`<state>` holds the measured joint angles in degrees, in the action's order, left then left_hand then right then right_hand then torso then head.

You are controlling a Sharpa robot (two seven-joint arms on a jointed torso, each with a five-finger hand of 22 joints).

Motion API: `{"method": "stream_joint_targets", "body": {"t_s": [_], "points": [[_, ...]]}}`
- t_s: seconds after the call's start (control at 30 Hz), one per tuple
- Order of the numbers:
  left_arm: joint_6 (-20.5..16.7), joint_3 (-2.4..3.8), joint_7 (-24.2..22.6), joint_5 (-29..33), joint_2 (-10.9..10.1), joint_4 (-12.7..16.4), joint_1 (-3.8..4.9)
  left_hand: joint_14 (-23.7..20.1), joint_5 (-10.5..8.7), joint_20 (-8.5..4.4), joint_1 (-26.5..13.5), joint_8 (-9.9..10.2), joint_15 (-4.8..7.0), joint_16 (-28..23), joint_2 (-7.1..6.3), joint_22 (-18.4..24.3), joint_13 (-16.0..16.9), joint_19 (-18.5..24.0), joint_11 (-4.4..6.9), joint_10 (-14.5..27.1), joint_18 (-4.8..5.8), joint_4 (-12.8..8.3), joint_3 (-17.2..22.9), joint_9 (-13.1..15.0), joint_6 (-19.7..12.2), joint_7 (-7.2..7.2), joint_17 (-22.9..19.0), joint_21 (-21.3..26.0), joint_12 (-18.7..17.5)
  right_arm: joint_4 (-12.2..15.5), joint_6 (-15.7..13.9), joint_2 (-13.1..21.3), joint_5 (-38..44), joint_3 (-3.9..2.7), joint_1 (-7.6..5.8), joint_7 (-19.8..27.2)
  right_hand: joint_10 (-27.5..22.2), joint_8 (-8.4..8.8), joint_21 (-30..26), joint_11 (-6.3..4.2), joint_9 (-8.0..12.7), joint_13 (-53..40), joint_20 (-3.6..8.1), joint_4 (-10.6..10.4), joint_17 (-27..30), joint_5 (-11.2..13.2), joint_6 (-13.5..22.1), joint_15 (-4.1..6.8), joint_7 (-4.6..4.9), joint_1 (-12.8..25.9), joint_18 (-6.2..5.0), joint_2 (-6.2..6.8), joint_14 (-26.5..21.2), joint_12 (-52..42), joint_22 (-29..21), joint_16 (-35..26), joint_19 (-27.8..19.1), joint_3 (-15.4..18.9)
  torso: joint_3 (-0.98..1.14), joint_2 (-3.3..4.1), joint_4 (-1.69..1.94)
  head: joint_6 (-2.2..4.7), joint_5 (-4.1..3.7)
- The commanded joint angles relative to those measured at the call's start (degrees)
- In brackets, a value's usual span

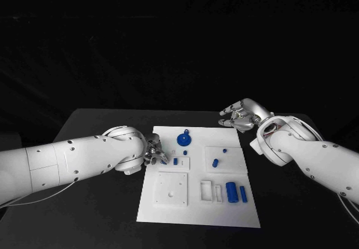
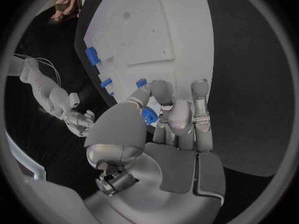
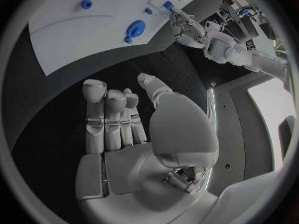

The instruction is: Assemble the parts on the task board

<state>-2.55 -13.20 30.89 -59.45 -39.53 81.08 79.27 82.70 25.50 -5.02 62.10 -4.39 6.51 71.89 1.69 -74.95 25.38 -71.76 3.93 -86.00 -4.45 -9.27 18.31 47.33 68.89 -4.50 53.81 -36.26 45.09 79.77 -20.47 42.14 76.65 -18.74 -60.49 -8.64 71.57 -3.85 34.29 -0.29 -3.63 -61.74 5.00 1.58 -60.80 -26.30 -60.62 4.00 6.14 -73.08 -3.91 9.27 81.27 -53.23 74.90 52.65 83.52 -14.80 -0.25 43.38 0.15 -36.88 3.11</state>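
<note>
Head view: my left hand (image 1: 155, 152) sits at the board's (image 1: 224, 215) 9 o'clock edge, pinching a small blue part (image 1: 164, 160); right hand (image 1: 240, 117) hovers off the 1 o'clock corner, fingers apart, empty.

Left wrist view: the part (image 2: 149, 116) is held only at the fingertips (image 2: 141, 94). I judge it could twist or drop if pressed in askew.

Right wrist view: no readable writing.

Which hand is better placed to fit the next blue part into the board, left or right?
Left, probably. The left hand is at the task board's edge, already pinching a small blue part. The right hand hangs open over the black table beyond the board's far corner, holding nothing.
</note>
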Motion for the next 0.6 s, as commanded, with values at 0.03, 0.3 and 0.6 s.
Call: {"method": "stream_joint_targets", "body": {"t_s": [0.03, 0.3, 0.6], "points": [[3.73, -0.71, 1.32, -0.37, 0.06, 0.01, -0.88, 0.0, 0.19, 0.53, 0.36, 0.2, 0.16, 0.22, 0.42, -1.05, 0.07, 0.02, 1.76, -0.59, -0.52, -1.4, 1.54, -0.11, 11.91, 7.52, 0.09, -0.36, 0.21, 0.02, 0.53, -0.04, 0.06, -0.03, 0.05, 0.46, -0.24, 0.33, 0.0, -0.05, 0.09, -0.01, 0.02, 0.11, 0.08, -0.38, 0.28, 0.01, -0.04, 0.58, -0.96, 0.14, -0.26, 0.1, 4.22, -0.26, 0.16, -0.35, -0.01, 0.03, -0.01, -0.05, -0.05], [3.67, -0.71, 1.25, 0.03, 0.22, 0.11, -0.88, -0.03, -0.07, 0.57, -0.29, 0.18, 0.15, 0.21, 0.67, -1.01, 0.09, 0.1, 1.75, -0.58, -0.56, -1.2, 1.61, 0.07, 11.92, 7.53, 0.03, -0.45, 0.33, 0.05, 0.54, -0.02, 0.06, -0.03, 0.06, 0.44, -0.24, 0.33, 0.0, -0.05, 0.09, -0.01, 0.02, 0.11, 0.08, -0.38, 0.28, 0.01, -0.04, 0.58, -0.96, 0.14, -0.26, 0.1, 4.22, -0.26, 0.16, -0.35, 0.02, 0.0, 0.02, -0.02, -0.01], [3.5, -0.71, 1.05, 0.88, 0.67, -0.11, -0.88, -0.02, -4.63, 0.61, -1.39, 0.1, 0.1, 0.26, 1.77, -0.96, 0.26, 0.04, 1.69, -0.58, -0.5, 0.99, -0.08, 0.6, 12.13, 7.69, 0.06, -0.24, 0.66, 0.1, 0.54, -0.03, 0.05, -0.03, 0.06, 0.44, -0.24, 0.33, 0.0, -0.05, 0.09, -0.01, 0.02, 0.11, 0.08, -0.38, 0.28, 0.01, -0.04, 0.58, -0.96, 0.14, -0.26, 0.1, 4.22, -0.26, 0.16, -0.35, 0.05, 0.02, -0.05, 0.01, 0.06]]}}
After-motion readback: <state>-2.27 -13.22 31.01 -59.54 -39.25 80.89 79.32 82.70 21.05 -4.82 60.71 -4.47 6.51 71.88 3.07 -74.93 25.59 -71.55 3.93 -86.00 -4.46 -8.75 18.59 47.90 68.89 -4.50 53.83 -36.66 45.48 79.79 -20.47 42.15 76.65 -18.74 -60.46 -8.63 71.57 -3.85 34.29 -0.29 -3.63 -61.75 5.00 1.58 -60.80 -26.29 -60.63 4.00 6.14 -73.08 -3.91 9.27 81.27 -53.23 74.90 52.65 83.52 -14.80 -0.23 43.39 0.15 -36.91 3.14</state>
